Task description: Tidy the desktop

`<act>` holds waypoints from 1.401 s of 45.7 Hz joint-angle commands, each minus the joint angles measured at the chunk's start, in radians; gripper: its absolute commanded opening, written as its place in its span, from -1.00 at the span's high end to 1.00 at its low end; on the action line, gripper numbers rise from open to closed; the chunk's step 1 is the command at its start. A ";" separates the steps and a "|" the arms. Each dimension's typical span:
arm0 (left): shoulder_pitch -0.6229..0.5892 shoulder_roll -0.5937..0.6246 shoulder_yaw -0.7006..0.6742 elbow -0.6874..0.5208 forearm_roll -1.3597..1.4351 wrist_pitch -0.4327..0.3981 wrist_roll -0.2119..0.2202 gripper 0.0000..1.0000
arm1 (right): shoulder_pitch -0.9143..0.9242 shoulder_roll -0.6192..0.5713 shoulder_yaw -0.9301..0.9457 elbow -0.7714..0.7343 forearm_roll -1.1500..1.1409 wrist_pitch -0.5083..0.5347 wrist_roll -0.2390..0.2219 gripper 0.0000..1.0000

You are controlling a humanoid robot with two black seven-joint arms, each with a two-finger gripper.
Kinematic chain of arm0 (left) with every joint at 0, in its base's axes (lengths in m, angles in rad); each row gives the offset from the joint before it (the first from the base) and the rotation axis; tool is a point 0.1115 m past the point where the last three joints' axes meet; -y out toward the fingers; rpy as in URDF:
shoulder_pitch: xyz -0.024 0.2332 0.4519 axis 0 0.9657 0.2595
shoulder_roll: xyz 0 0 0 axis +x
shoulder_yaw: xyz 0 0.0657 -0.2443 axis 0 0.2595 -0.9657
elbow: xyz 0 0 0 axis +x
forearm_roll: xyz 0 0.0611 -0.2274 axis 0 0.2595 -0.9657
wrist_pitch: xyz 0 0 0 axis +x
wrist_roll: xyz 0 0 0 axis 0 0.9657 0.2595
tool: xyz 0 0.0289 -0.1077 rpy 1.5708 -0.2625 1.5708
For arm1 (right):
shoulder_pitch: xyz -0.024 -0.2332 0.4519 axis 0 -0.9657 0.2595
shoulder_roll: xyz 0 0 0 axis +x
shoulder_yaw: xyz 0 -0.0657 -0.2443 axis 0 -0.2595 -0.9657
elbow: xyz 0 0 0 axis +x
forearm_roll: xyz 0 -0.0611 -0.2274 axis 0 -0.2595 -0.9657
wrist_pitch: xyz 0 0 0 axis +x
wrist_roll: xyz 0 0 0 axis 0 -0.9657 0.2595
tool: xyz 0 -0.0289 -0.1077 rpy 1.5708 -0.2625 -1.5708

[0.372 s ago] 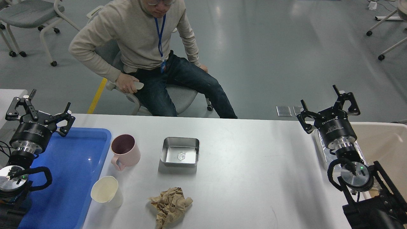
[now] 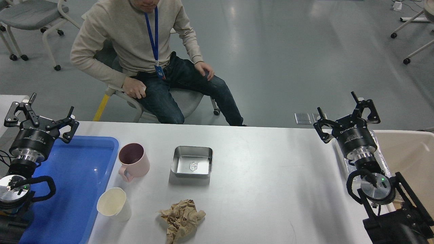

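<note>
Sitting on the one white rectangular desktop [image 2: 264, 176] are one pink ceramic mug [image 2: 134, 162], one cream paper cup [image 2: 113, 203], one square stainless-steel tin [image 2: 192, 162] and one crumpled brown paper wad [image 2: 181, 218]; flanking them are one blue plastic tray [image 2: 81, 183] and one beige plastic bin [image 2: 412, 152].

Bright, even overhead light fills the room, laying pale streaked glare on the grey floor [image 2: 288, 51] toward 12 and 1 o'clock. The white desktop [image 2: 264, 176] shows soft sheen; the steel tray [image 2: 192, 162] casts a short shadow toward 6 o'clock. Focus is sharp throughout.
</note>
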 commanded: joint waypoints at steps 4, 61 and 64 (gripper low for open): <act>-0.003 0.004 -0.003 0.003 -0.008 0.027 0.002 -0.92 | -0.004 -0.012 0.000 -0.006 0.000 0.018 0.001 -1.00; 0.135 0.303 0.052 -0.387 0.416 0.222 0.070 -0.92 | -0.030 -0.093 -0.047 -0.001 -0.069 0.054 0.001 -1.00; 0.162 0.336 0.052 -0.439 0.467 0.223 0.059 -0.92 | -0.027 -0.093 -0.063 -0.001 -0.069 0.054 0.001 -1.00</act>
